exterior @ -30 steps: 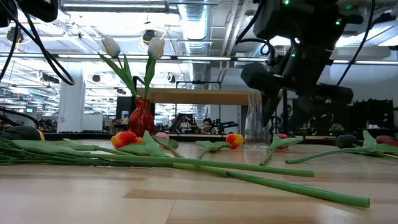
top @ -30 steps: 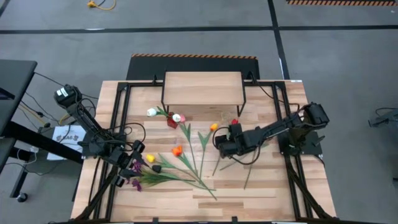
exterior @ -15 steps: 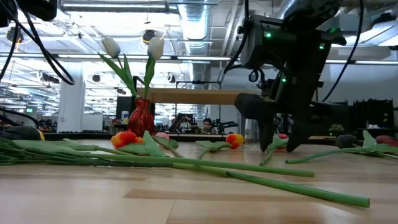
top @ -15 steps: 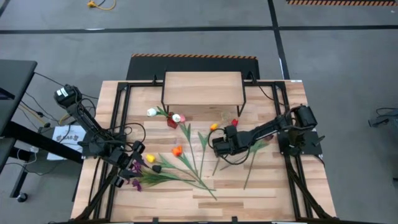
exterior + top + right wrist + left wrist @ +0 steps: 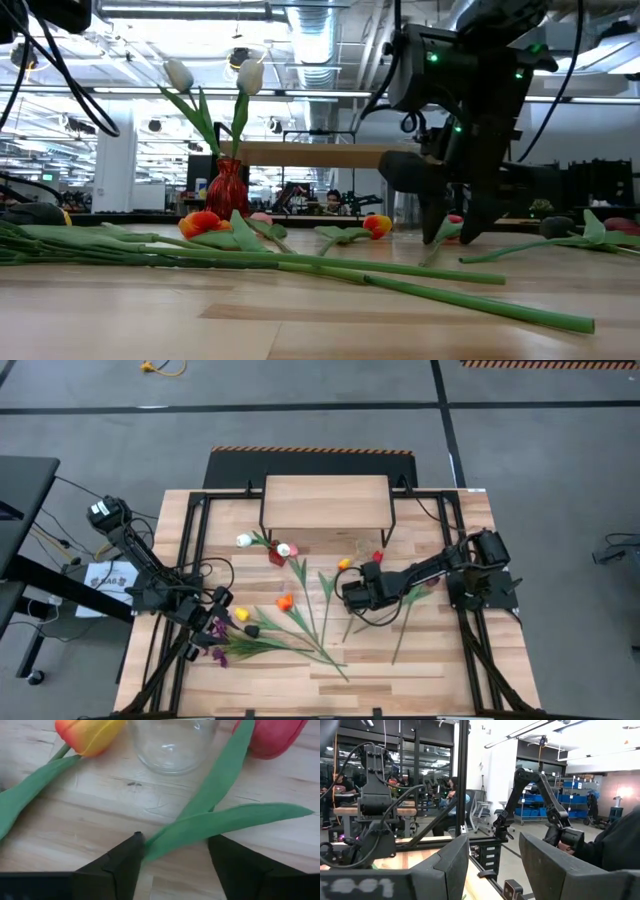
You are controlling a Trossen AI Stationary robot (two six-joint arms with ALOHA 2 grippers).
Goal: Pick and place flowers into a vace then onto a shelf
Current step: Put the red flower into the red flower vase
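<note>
Green leaf (image 5: 220, 822) between right gripper (image 5: 175, 851) fingers

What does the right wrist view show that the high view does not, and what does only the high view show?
Only the right wrist view shows the clear glass vase close up and the right hand's fingers either side of a green leaf. Only the high view shows the shelf, the red vase and the left hand near the purple sprigs. Both show the orange tulip and red tulip.
</note>
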